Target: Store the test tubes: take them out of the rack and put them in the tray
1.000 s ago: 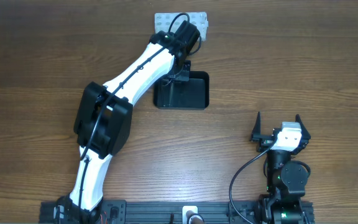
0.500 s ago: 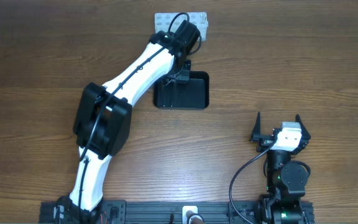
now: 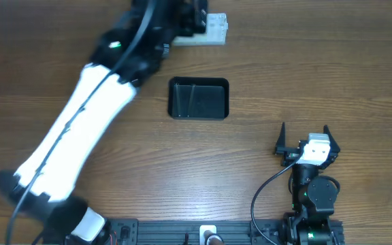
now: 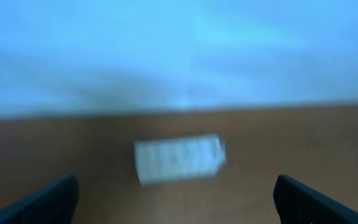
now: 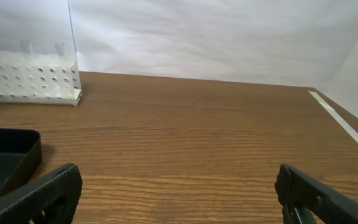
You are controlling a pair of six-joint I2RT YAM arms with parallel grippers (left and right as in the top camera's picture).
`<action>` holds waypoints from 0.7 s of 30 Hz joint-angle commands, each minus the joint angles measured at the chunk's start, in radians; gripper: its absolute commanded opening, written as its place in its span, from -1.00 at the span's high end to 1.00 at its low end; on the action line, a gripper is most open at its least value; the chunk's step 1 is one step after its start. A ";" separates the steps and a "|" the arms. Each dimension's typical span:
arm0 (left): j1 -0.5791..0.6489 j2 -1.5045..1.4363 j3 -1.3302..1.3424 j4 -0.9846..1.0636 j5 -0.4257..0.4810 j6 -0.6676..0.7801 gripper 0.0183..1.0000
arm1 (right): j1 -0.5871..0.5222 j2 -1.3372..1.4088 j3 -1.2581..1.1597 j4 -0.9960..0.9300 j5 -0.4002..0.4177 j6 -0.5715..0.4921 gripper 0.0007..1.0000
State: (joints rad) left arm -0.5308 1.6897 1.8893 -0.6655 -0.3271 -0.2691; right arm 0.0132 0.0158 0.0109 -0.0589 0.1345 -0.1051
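I'm raising my left gripper (image 4: 176, 186) near the rack (image 4: 179, 160) at 12 o'clock, fingers (image 4: 51, 199) wide and empty, having left one test tube (image 5: 59, 48) in the tray (image 3: 198, 81) at its 6.

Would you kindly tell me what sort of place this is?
Probably a lab-style robot test bench: a wooden table with a white test-tube rack and a black tray.
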 commanded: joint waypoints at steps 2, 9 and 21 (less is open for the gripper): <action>0.081 -0.026 -0.014 0.002 -0.028 0.083 -1.00 | -0.008 -0.009 -0.006 -0.002 0.010 0.003 -0.99; 0.184 -0.172 -0.243 0.190 0.092 0.084 -1.00 | -0.008 -0.009 -0.006 -0.002 0.010 0.003 -0.98; 0.425 -0.722 -1.011 0.573 0.426 0.082 -1.00 | -0.008 -0.009 -0.006 -0.002 0.010 0.003 -0.98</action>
State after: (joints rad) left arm -0.1444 1.0828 0.9890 -0.1020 -0.0025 -0.2008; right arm 0.0132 0.0158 0.0109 -0.0589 0.1345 -0.1051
